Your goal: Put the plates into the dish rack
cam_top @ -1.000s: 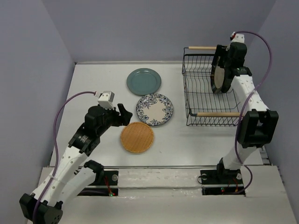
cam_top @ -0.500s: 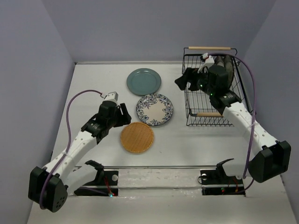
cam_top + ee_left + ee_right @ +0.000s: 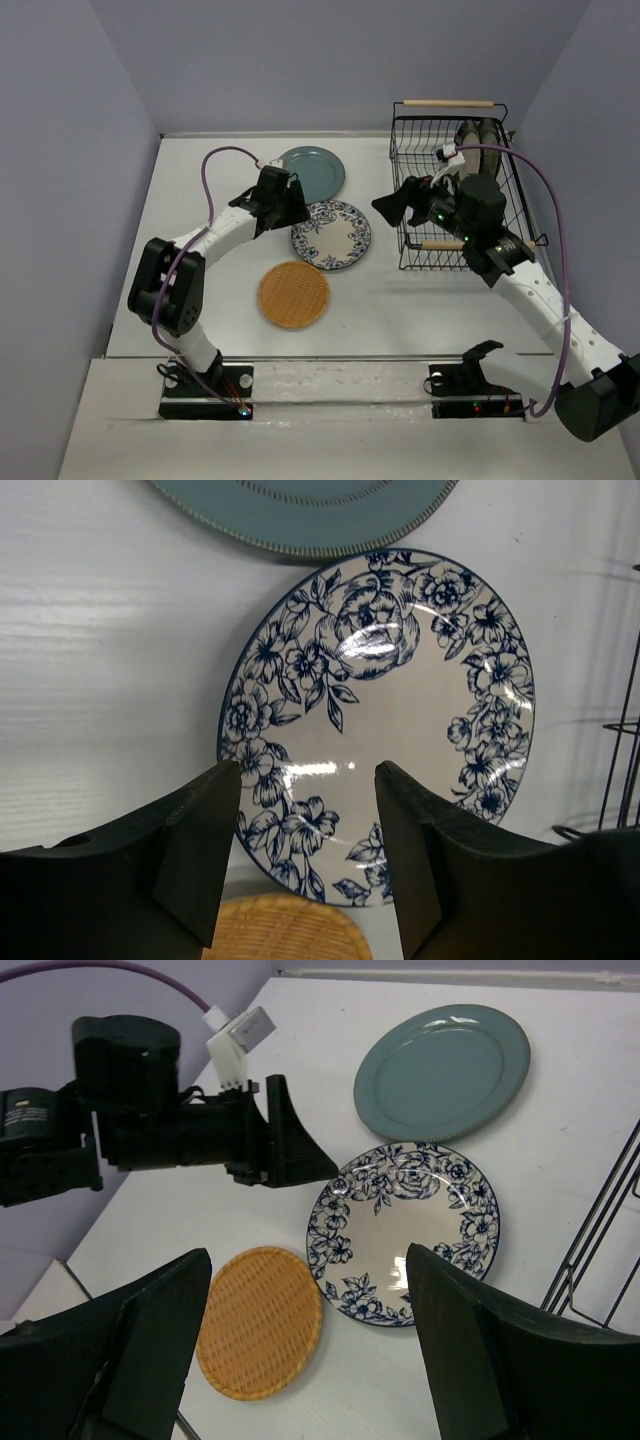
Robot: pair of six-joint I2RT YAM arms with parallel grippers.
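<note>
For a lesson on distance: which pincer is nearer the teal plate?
Left. The left pincer hovers at the near-left edge of the teal plate; the right pincer is farther right, beside the rack.

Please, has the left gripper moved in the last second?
Yes. The left gripper moved away from the round orange-tan woven plate, up the view to beside the round plain teal plate.

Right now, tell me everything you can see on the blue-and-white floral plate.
The floral plate is round, with a plain white centre, a wide band of dark blue flowers and a thin blue edge. Its glossy glare suggests glazed ceramic. It lies flat, face up on the table, between the teal plate and the woven plate, left of the dish rack. The teal rim comes very close; contact is unclear. The open left gripper sits at its edge, not gripping it.
</note>
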